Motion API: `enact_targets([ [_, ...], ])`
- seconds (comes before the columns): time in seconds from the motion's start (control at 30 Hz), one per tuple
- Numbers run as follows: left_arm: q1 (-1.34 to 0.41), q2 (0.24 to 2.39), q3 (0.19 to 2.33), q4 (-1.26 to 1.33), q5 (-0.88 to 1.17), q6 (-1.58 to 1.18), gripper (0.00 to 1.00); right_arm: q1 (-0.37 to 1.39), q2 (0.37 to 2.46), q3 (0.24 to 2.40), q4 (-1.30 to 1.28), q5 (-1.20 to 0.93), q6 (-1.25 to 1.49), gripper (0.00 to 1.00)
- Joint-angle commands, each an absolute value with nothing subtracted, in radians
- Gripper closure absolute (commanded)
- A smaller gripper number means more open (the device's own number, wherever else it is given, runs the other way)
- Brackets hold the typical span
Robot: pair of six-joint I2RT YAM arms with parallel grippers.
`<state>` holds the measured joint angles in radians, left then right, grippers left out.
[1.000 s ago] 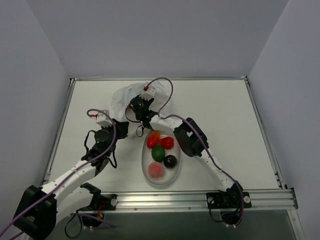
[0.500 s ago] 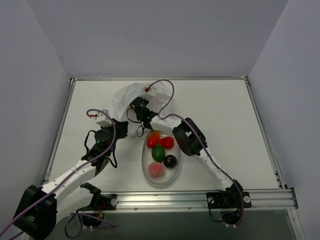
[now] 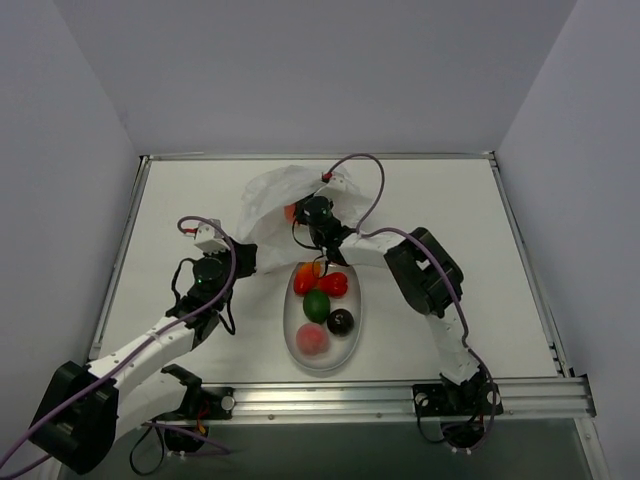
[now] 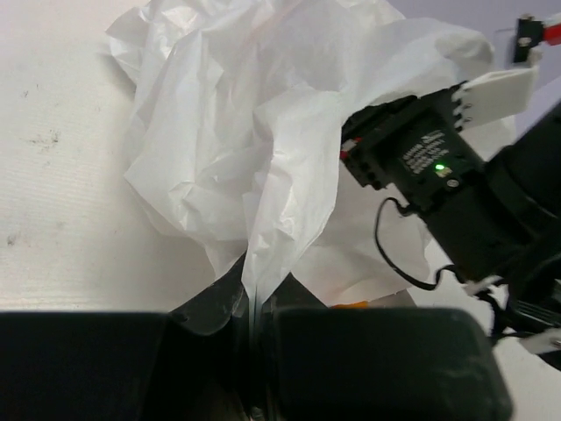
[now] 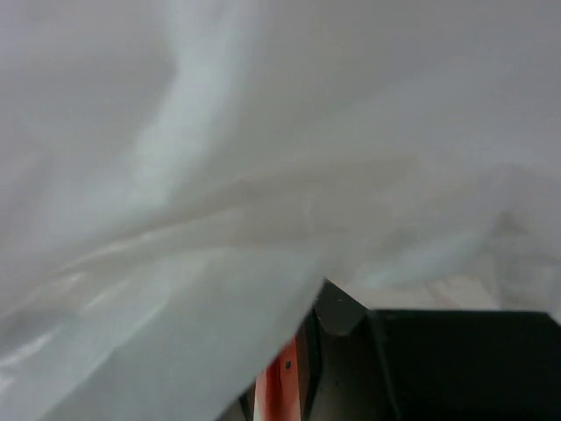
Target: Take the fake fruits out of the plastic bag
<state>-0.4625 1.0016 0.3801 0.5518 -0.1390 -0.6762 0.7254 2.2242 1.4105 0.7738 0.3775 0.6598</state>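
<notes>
White tabletop [image 3: 450,220]; crinkled translucent white plastic bag [image 3: 265,195] is pinched by left gripper [image 4: 254,303]; right gripper [image 3: 310,208], shifted rightward inside, closure untellable; glossy orange-red fruit [image 3: 290,212] now exposed, extraction likely near.

The plastic bag [image 3: 272,196] — thin, crinkled, translucent white — lies bunched near the far edge of the table, a little left of its middle. A red-orange piece [image 3: 290,213] shows at its near side. Five others cluster closer to the near edge: an orange-red fruit [image 3: 308,274], a red fruit [image 3: 336,285], a green fruit [image 3: 317,305], a dark plum [image 3: 341,322] and — nearest that edge — a pink peach [image 3: 312,341].
</notes>
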Motion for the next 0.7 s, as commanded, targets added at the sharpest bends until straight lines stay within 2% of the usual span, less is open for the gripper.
enact_targets([
  [0.0,-0.459,1.018,0.4,0.6,-0.143,-0.649,0.98,0.709,2.074,1.316,0.877,0.307,0.652,1.0],
  [0.2,-0.46,1.075,0.419,0.621,-0.104,-0.644,0.98,0.68,1.938,1.135,0.96,0.111,0.776,1.0],
  [0.37,-0.46,1.08,0.422,0.626,-0.098,-0.646,0.98,0.689,1.849,1.04,0.916,-0.03,0.792,1.0],
  [0.5,-0.46,1.075,0.42,0.633,-0.101,-0.657,0.98,0.71,1.732,0.873,0.891,-0.04,0.788,1.0],
  [0.67,-0.46,1.095,0.434,0.641,-0.109,-0.673,0.98,0.781,1.551,0.813,0.766,0.043,0.724,1.0],
])
